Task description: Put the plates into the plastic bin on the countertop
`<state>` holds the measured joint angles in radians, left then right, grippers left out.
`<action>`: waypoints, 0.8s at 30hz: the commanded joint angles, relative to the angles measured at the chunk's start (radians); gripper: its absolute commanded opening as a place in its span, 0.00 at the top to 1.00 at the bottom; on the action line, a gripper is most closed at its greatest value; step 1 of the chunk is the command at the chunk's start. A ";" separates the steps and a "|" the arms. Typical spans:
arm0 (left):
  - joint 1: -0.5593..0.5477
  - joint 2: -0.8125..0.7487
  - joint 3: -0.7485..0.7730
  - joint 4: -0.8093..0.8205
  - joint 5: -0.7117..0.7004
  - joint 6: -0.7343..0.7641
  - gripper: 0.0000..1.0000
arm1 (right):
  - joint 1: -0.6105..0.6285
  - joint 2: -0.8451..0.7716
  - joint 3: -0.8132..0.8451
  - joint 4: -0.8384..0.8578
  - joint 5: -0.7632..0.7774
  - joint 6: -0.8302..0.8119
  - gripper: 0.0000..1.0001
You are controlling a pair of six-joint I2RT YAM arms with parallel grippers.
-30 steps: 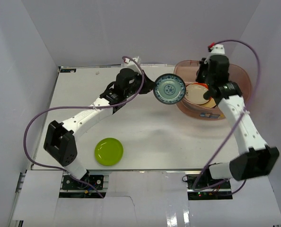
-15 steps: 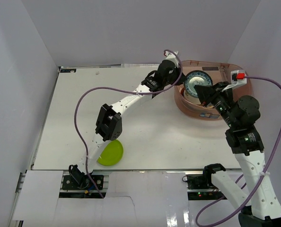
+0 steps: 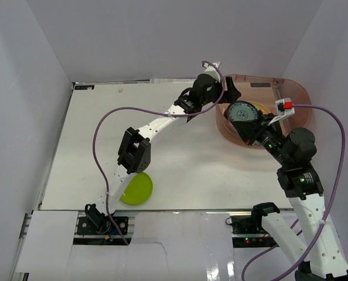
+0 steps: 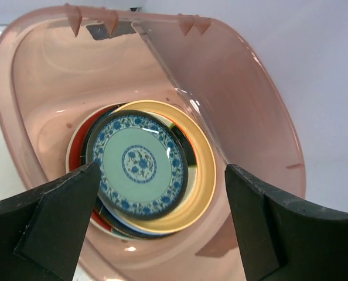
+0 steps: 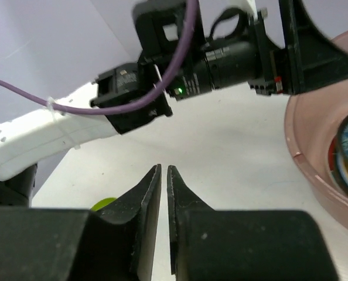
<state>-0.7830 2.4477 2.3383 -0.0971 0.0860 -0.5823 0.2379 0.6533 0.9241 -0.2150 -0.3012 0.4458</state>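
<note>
The plastic bin [image 3: 298, 93] stands at the back right of the countertop [image 3: 180, 158]. Inside it lies a stack of plates, with the blue-patterned plate [image 4: 140, 165] on top, slightly tilted, over a yellow-rimmed one [image 4: 204, 175] and an orange-red one [image 4: 74, 158]. My left gripper [image 3: 229, 93] hangs open above the bin's left rim, its fingers [image 4: 62, 205] apart on either side of the stack, holding nothing. A lime green plate [image 3: 137, 188] lies near the front edge, partly behind my left arm. My right gripper [image 5: 164, 167] is shut and empty by the bin's near rim.
Pale grey walls enclose the countertop on three sides. My left arm [image 3: 156, 123] stretches diagonally across the middle, with its purple cable looping above it. In the right wrist view, the left wrist camera housing [image 5: 221, 52] sits close ahead and the bin's wall [image 5: 314, 175] is at the right.
My left arm carried the blue-patterned plate over the bin, then opened, and the plate now rests on the stack. My right arm drew back out of the bin and shut.
</note>
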 commanded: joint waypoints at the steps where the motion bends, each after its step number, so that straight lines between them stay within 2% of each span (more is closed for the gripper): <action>1: 0.007 -0.257 -0.065 0.043 0.011 0.082 0.02 | 0.008 0.028 -0.062 0.048 -0.093 0.039 0.84; 3: 0.010 -0.408 -0.178 0.030 -0.012 0.148 0.02 | 0.032 0.058 -0.094 0.083 -0.159 0.050 0.78; 4: 0.011 -0.464 -0.227 0.022 -0.026 0.171 0.02 | 0.085 0.095 -0.131 0.100 -0.154 0.056 0.75; 5: 0.013 -0.522 -0.346 0.017 -0.052 0.192 0.02 | 0.128 0.115 -0.148 0.123 -0.132 0.056 0.68; 6: 0.011 -0.646 -0.417 0.014 -0.067 0.228 0.02 | 0.174 0.156 -0.162 0.135 -0.092 0.054 0.64; 7: 0.013 -0.712 -0.494 0.013 -0.078 0.239 0.02 | 0.296 0.181 -0.191 0.149 0.013 0.053 0.59; 8: 0.014 -0.777 -0.572 0.011 -0.113 0.249 0.02 | 0.361 0.207 -0.202 0.166 0.064 0.054 0.47; 9: 0.013 -0.843 -0.732 0.004 -0.162 0.262 0.02 | 0.418 0.274 -0.209 0.201 0.106 0.060 0.42; 10: 0.013 -0.974 -0.813 -0.004 -0.193 0.280 0.02 | 0.514 0.316 -0.217 0.248 0.150 0.070 0.39; 11: 0.013 -1.040 -0.886 -0.013 -0.230 0.282 0.02 | 0.555 0.356 -0.235 0.284 0.165 0.083 0.32; 12: 0.017 -1.103 -1.022 -0.039 -0.306 0.282 0.02 | 0.586 0.444 -0.241 0.357 0.174 0.112 0.28; 13: 0.019 -1.228 -1.084 -0.058 -0.337 0.266 0.02 | 0.638 0.495 -0.243 0.386 0.171 0.126 0.27; 15: 0.027 -1.346 -1.198 -0.102 -0.382 0.254 0.02 | 0.684 0.645 -0.217 0.436 0.157 0.154 0.26; 16: 0.027 -1.453 -1.291 -0.125 -0.425 0.245 0.02 | 0.719 0.698 -0.200 0.468 0.151 0.162 0.26; 21: 0.033 -1.680 -1.479 -0.269 -0.560 0.226 0.02 | 0.802 1.013 -0.067 0.526 0.100 0.211 0.26; 24: 0.033 -1.776 -1.563 -0.315 -0.603 0.208 0.02 | 0.819 1.145 -0.024 0.566 0.048 0.260 0.32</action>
<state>-0.7540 0.7254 0.8242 -0.3046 -0.4175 -0.3588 1.0431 1.7260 0.8391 0.2379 -0.2119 0.6464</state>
